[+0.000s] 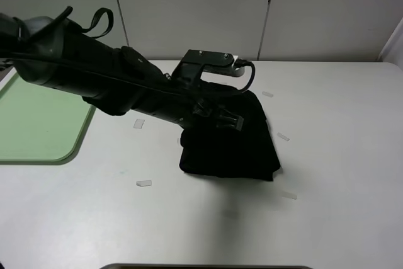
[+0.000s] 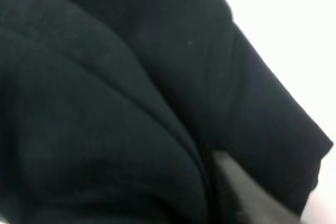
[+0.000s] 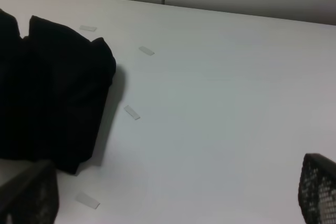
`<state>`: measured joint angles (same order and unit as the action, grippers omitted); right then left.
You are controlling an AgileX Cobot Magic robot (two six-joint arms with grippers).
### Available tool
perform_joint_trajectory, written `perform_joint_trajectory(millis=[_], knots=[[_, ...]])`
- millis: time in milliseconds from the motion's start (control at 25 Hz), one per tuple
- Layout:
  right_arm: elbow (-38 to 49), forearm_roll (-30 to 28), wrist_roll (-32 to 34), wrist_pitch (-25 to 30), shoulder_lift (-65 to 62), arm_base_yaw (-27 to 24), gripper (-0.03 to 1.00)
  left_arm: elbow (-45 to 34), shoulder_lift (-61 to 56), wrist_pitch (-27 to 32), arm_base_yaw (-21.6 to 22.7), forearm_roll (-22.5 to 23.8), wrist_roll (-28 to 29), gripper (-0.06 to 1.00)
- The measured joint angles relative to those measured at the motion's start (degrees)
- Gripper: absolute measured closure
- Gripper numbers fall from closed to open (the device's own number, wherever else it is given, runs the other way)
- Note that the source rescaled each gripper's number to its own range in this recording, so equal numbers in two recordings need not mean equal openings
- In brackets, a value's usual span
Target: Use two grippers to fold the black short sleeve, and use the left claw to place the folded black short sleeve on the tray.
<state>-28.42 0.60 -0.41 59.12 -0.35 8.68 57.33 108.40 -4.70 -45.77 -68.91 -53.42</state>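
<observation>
One black short sleeve [image 1: 230, 149], folded into a near-square bundle, lies mid-frame on the table [image 1: 340, 124], its slightly longer axis running up and down the frame. One tray [image 1: 38, 124] sits at the left edge, well apart. Left claw [image 1: 227, 122] is down at the cloth, slightly open. Right claw [image 3: 173, 192] gapes wide, empty. Several pale strips [image 1: 143, 183] dot the table.

black short sleeve [image 1: 230, 149] — folded, a rumpled dark bundle lying flat, well right of the tray [image 1: 38, 124] | tray — pale green, rounded corners, lying level
</observation>
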Motion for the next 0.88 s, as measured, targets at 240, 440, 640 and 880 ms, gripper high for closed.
perform_joint_trajectory(millis=[240,440,640,880], knots=[[0.0,0.0,0.0,0.0,0.0,0.0,-0.03,0.34,0.0,-1.31,-1.52,10.82,-0.88,0.37],[0.0,0.0,0.0,0.0,0.0,0.0,-0.03,0.34,0.0,-4.7,-2.94,23.38,-2.83,0.35],[0.0,0.0,0.0,0.0,0.0,0.0,-0.03,0.34,0.02,-10.97,-4.0,35.85,-0.24,0.35],[0.0,0.0,0.0,0.0,0.0,0.0,-0.03,0.34,1.93,-18.03,-4.25,49.23,19.68,0.35]])
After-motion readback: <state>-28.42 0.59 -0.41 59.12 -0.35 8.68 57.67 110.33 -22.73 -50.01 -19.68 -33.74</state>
